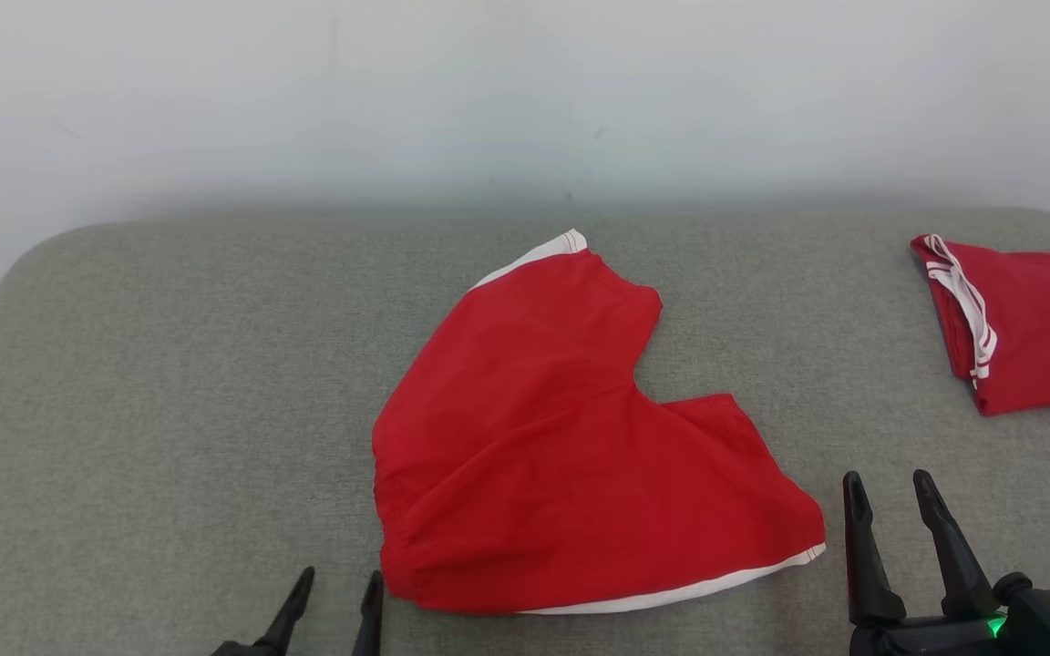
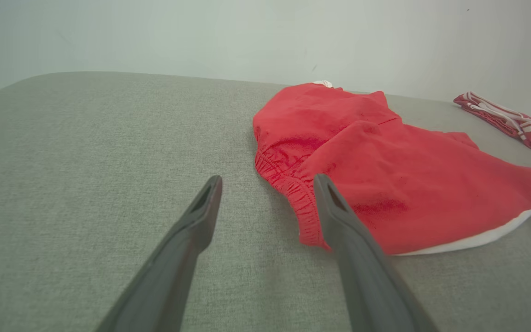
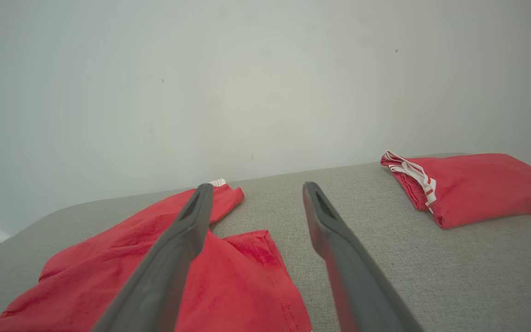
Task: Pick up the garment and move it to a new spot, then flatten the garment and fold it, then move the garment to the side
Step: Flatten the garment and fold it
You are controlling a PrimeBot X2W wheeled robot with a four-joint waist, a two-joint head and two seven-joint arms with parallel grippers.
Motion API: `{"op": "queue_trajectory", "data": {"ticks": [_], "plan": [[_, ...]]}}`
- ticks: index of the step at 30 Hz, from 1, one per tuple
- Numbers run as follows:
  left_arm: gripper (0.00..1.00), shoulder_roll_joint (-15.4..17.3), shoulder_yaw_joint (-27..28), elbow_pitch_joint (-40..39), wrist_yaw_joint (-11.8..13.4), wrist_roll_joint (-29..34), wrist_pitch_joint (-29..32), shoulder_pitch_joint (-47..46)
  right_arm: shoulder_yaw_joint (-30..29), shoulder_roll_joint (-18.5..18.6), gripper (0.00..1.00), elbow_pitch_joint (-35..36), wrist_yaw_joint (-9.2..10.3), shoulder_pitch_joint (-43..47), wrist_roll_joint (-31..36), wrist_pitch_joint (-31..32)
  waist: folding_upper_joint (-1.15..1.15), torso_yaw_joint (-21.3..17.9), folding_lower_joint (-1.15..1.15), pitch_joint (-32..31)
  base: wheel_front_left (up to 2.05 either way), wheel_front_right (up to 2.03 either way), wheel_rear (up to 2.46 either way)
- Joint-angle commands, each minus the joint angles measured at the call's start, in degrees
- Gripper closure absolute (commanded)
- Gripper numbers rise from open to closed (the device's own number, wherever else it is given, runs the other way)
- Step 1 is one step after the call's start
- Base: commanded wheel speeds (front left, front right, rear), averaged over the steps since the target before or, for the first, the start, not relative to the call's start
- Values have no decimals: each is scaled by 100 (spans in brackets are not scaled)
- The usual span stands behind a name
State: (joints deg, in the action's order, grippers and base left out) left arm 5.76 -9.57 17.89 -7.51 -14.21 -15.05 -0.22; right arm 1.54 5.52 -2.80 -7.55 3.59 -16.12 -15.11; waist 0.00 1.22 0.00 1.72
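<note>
Red shorts with white hem trim lie flat mid-way across the grey fabric-covered table, between the two arms. The left gripper, fingers spread and empty, sits just beside the gathered waistband corner and is the nearer. The right gripper, also spread and empty, stands just off the near leg's hem. That leg runs rightward, the other toward the wall.

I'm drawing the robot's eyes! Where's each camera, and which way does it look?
Head view: on the head, looking down at the red shorts; left claw, right claw at bottom.
Left wrist view: low, along the left claw, at the shorts' waistband.
Right wrist view: low, along the right claw, toward the wall.
All share the shorts and the folded red garment.
</note>
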Motion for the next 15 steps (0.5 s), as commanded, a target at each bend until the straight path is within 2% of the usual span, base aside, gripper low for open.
{"op": "queue_trajectory", "data": {"ticks": [1, 12, 13, 14, 15], "plan": [[0, 20, -39, 17, 7, -49, -16, -67, 10, -19, 0, 25, 16, 26, 15, 0, 0, -51, 0, 53, 0, 0, 0], [0, 202, -940, 1128, 9, -793, -16, -745, 77, 19, 0, -5, 17, -158, -15, 0, 0, -362, 0, 308, 0, 0, 0], [4, 208, -1000, 1158, 9, -876, -16, -810, 68, 21, 0, -3, 17, -158, -17, -1, 0, -370, 0, 316, 0, 0, 0], [87, 228, -988, 1099, 9, -909, -17, -904, 60, 22, 0, 6, 17, -155, -15, -1, 0, -373, 0, 328, 0, 0, 0], [100, 257, -992, 1071, 9, -949, -16, -945, 51, 20, 0, 16, 17, -150, -10, -1, 0, -370, 0, 334, 0, 0, 0]]}}
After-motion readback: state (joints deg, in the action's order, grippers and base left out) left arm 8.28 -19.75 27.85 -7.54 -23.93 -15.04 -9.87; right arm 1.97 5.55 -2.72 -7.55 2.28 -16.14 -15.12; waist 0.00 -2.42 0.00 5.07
